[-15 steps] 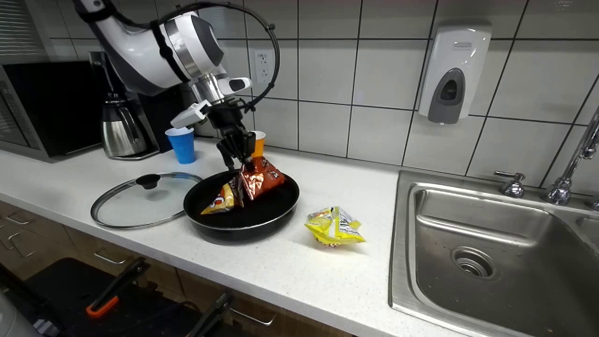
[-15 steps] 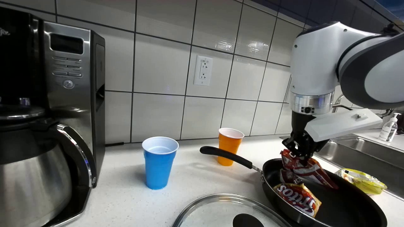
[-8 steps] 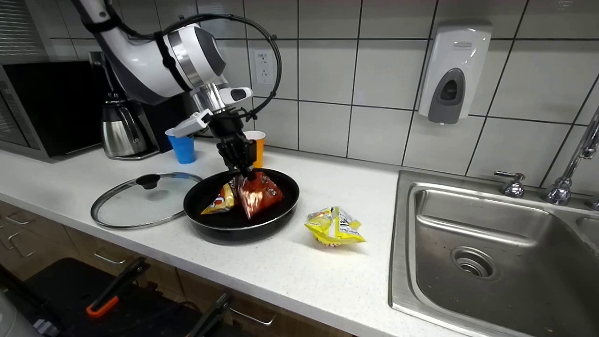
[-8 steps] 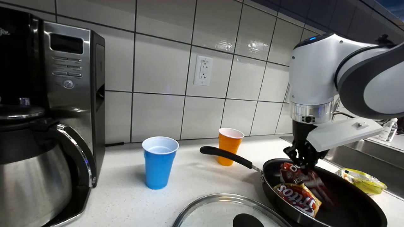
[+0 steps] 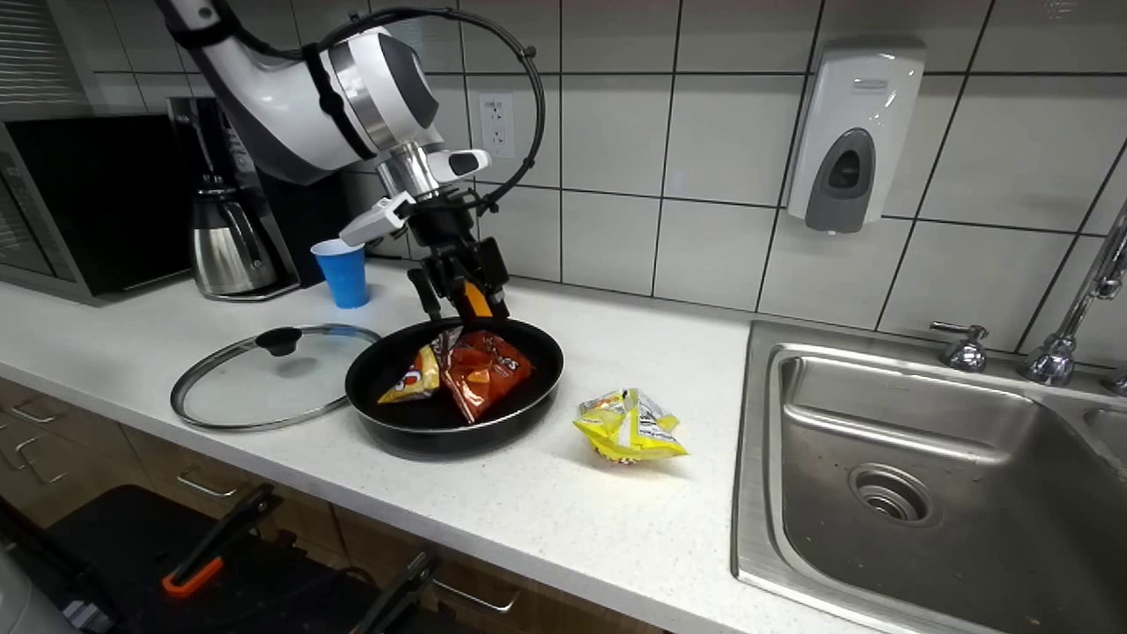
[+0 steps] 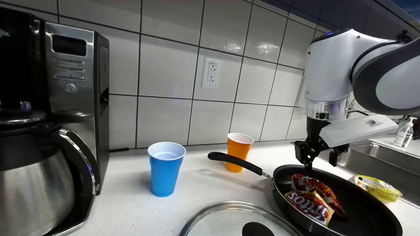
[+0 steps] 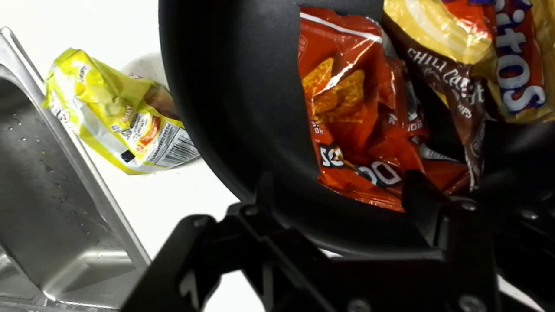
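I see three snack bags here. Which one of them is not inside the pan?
The bright yellow bag, sitting on the counter between the pan and the sink; the red bag and the Fritos bag both lie inside the pan.

The golden bag (image 6: 310, 207) reads "Fritos" and "CHILI", the yellow packet (image 7: 117, 117) "GUARANTEED FRESH".

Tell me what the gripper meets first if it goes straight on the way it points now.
Most likely the red chip bag in the black pan: in the wrist view it lies ahead of the open gripper. Depth is hard to judge, so the gripper might touch the pan first.
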Robot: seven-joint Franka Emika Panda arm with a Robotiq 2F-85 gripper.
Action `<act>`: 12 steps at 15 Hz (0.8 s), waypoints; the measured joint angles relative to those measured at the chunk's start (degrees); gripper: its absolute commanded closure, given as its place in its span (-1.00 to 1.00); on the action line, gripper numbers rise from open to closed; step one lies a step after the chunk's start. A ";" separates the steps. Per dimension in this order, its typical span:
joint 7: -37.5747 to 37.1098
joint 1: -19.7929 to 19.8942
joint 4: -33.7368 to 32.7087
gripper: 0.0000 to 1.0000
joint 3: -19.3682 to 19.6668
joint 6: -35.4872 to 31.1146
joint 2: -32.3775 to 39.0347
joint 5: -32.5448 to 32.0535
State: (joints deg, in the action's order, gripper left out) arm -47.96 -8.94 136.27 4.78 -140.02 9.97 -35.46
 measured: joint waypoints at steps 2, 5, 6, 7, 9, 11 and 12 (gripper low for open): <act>-0.04 0.74 0.00 -1.00 0.44 0.00 -0.52 0.00; -0.05 2.46 0.03 -1.00 1.02 -0.11 -1.31 0.30; 0.04 3.18 0.13 -1.00 1.20 -0.41 -1.52 0.56; 0.30 4.02 0.30 -1.00 1.35 -0.91 -1.68 0.88; 1.87 5.69 0.93 -1.00 1.85 -2.48 -1.95 2.37; 3.19 7.21 1.82 -1.00 2.56 -3.63 -2.38 4.30; 3.29 7.74 2.26 -1.00 2.90 -3.71 -2.65 4.92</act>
State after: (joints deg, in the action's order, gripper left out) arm -44.67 -1.20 138.53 7.68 -143.74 7.32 -30.53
